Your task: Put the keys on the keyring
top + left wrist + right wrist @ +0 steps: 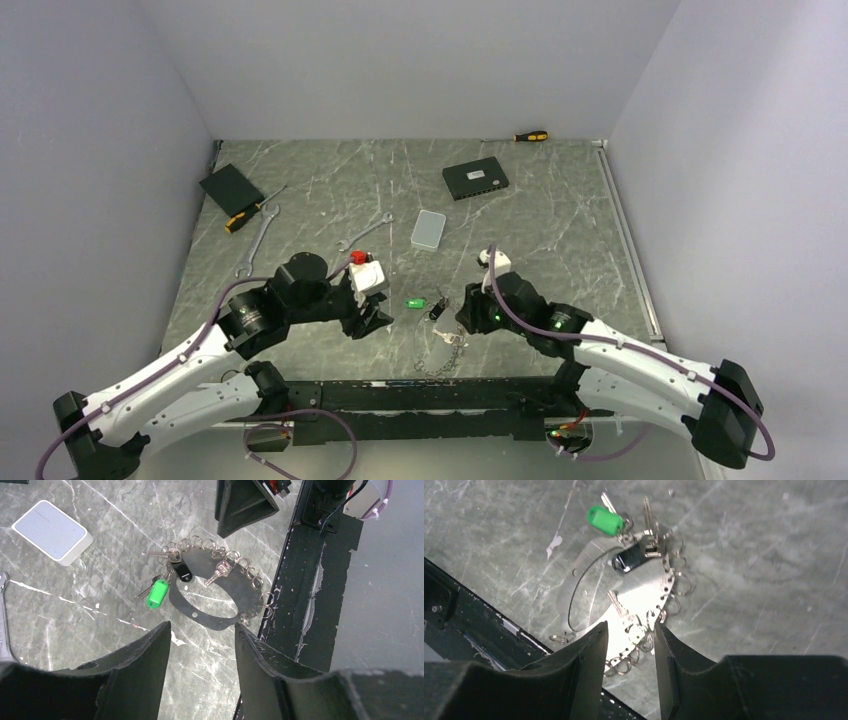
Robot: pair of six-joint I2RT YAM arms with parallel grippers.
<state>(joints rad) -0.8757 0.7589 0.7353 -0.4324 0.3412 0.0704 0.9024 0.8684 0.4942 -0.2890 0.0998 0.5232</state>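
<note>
Looking over the desk [560, 230], the left hand [201, 630] and right hand [630, 627] both hover with fingers apart, holding nothing as far as I can tell. The keyring [644, 587] lies flat between them, just beside the black front rail [295, 605], with keys [647, 515] and a green tag [605, 520] on it. Worry: it's thin and flat, so a pinch could skid it under the rail or snag the little split rings [680, 582].

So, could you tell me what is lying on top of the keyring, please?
A black tag and silver keys lie on the keyring; the green tag lies beside it. Whatever the black tag covers is hidden.
</note>
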